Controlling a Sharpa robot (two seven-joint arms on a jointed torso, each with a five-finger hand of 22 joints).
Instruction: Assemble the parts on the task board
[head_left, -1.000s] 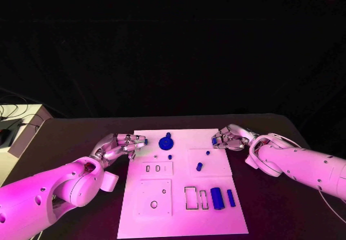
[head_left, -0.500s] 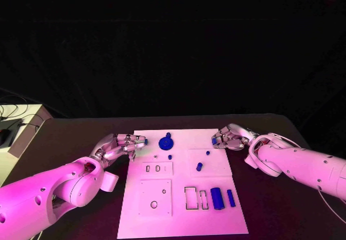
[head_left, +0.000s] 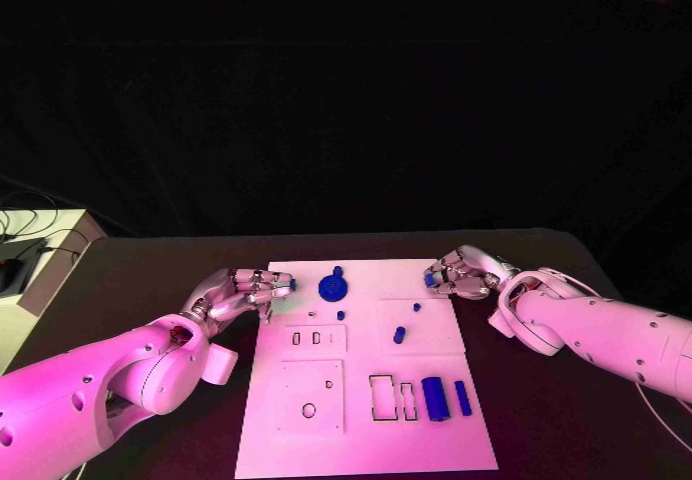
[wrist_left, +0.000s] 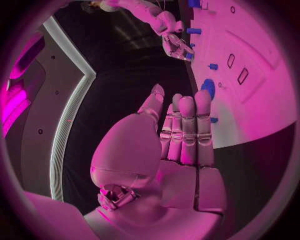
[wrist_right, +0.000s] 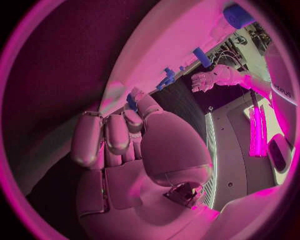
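Observation:
The white task board (head_left: 361, 430) lies in the middle of the table. On it are a blue gear disc (head_left: 333, 288), small blue pegs (head_left: 400, 335) and two blue blocks (head_left: 433, 397). My left hand (head_left: 242, 291) hovers at the board's far left edge with its fingers held out nearly straight. A small blue part (head_left: 293, 284) sits right at its fingertips; I cannot tell whether they touch it. My right hand (head_left: 459, 276) is at the board's far right edge and pinches a small blue part (wrist_right: 131, 100) between thumb and fingers.
Empty rectangular slots (head_left: 382, 396) and round holes (head_left: 309, 409) mark the board's near half. A pale box with cables (head_left: 36, 265) stands off the table's left side. Bare black table (head_left: 562, 420) surrounds the board.

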